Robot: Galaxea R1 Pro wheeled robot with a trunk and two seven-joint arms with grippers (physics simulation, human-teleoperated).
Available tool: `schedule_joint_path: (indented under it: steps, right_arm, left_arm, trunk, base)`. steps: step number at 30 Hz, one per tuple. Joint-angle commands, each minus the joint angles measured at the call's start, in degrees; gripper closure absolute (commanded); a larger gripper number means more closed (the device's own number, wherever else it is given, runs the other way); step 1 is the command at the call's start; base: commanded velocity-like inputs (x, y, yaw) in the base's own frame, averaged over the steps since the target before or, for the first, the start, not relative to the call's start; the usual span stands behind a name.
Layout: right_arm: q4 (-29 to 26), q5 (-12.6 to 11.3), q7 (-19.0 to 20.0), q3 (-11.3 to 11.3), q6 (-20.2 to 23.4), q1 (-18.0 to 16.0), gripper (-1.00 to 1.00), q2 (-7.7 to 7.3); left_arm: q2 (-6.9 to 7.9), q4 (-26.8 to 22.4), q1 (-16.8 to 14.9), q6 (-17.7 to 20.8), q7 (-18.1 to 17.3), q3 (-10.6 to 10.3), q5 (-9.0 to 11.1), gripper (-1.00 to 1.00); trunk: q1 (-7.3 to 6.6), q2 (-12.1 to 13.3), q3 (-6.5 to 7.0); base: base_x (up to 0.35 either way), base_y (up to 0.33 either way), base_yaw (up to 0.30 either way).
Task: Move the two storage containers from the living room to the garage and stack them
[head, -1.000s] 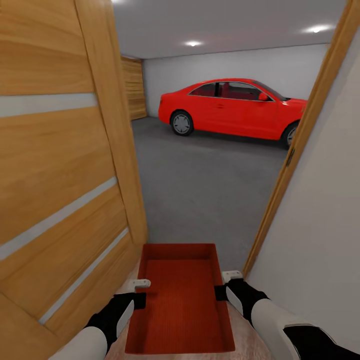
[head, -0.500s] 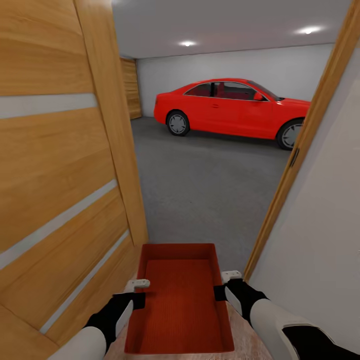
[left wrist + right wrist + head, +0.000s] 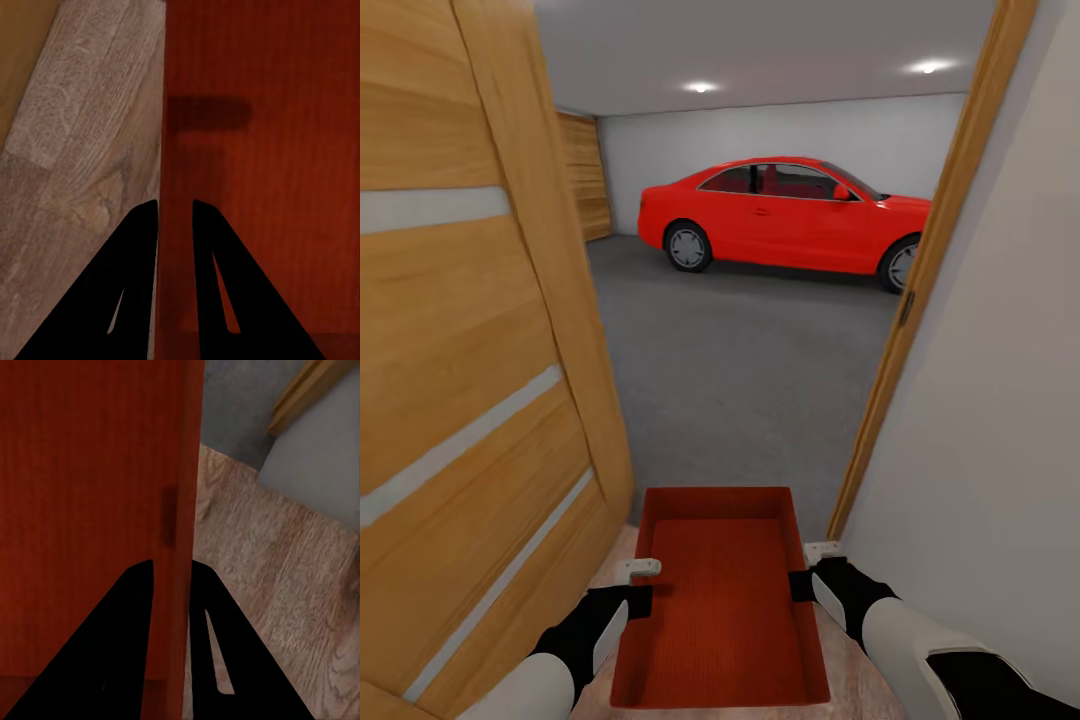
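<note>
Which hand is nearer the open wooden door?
Left. The left hand grips the bin's wall on the side by the wooden door; the right hand grips the opposite wall, by the white wall.

Both forearms are glossy white tubes that end in black wrist housings, the right one with a black band further up the arm. Each hand, the left hand point(image 3: 643, 568) and the right hand point(image 3: 822, 549), carries small white-capped tips. In the wrist views the fingers point(image 3: 135, 285) are flat black tapered blades with a narrow slit cut through each.

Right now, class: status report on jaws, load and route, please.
Left gripper and right gripper each shut on storage container walls. Garage floor ahead. Open door close alongside.
</note>
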Motion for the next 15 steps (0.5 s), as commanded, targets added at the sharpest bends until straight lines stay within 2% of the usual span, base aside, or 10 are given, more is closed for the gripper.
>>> schedule_joint_path:
  steps: [1,7,15]
  right_arm:
    - [-0.26,-1.23,0.1,3.33,0.28,-0.07,1.0,0.01]
    - [-0.26,-1.23,0.1,3.34,0.28,-0.05,1.0,0.0]
    - [-0.28,-1.23,0.1,3.34,0.28,-0.07,1.0,0.0]
  left_arm:
    - [0.79,0.09,0.01,0.9,-0.42,-1.03,1.64,1.0]
    - [0.79,0.08,0.01,0.9,-0.42,-1.03,1.64,1.0]
    - [0.79,0.11,0.02,0.9,-0.42,-1.03,1.64,1.0]
  trunk:
    - [-0.01,-0.03,-0.05]
    - [-0.01,-0.03,-0.05]
    - [-0.01,-0.03,-0.05]
  base:
    - [0.0,0.215,-0.03]
    - [0.0,0.252,-0.011]
    - [0.0,0.099,-0.002]
